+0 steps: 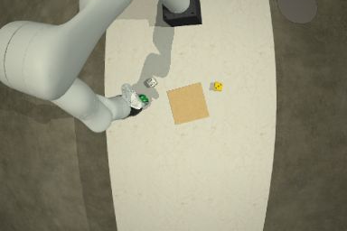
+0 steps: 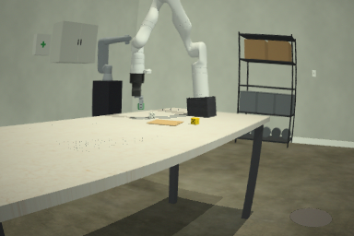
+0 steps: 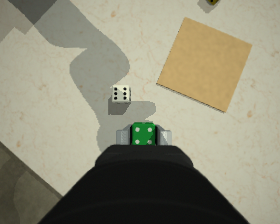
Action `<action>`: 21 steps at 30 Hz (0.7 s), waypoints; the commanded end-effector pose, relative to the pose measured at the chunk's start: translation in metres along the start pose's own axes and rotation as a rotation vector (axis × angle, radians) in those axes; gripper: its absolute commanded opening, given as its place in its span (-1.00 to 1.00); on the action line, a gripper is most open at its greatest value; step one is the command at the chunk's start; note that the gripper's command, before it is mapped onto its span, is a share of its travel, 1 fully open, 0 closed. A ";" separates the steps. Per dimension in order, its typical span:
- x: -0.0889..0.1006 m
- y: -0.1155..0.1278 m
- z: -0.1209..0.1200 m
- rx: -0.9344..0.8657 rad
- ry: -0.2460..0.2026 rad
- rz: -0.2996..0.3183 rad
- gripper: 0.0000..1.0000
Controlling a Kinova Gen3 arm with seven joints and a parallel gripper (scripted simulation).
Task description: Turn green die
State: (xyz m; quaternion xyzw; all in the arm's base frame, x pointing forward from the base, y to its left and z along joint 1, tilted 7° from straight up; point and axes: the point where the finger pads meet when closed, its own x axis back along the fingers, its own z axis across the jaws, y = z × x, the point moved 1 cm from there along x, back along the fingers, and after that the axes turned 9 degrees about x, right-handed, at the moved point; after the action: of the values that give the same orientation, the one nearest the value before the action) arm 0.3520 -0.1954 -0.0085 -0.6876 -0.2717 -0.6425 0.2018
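My gripper [image 3: 143, 131] is shut on the green die [image 3: 142, 134] and holds it above the table, off the mat. The die face towards the wrist camera shows four pips. The die also shows in the overhead view [image 1: 143, 99] and in the side view [image 2: 141, 106], clearly lifted off the table. The tan square mat [image 1: 187, 103] lies flat on the table to the right of the gripper; it also shows in the wrist view [image 3: 206, 62]. A white die [image 3: 121, 93] showing six lies on the table just beyond the gripper. A yellow die [image 1: 218, 87] lies to the right of the mat.
The arm's black base [image 1: 182, 7] stands at the far edge of the table. The table's left edge runs close beside the gripper. A dark shelf unit [image 2: 266, 88] stands away from the table on the right.
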 end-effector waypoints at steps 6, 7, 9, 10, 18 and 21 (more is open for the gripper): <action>0.047 0.001 0.007 0.006 0.014 -0.012 0.14; 0.048 0.001 0.007 0.006 0.014 -0.012 0.14; 0.050 0.001 0.007 0.006 0.014 -0.012 0.14; 0.050 0.001 0.007 0.006 0.014 -0.012 0.14; 0.050 0.001 0.007 0.006 0.014 -0.012 0.14; 0.050 0.000 0.008 0.005 0.014 -0.011 0.14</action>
State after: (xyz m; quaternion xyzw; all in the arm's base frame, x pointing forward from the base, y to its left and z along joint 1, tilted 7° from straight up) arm 0.3589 -0.1854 0.0374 -0.6807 -0.2777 -0.6467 0.2035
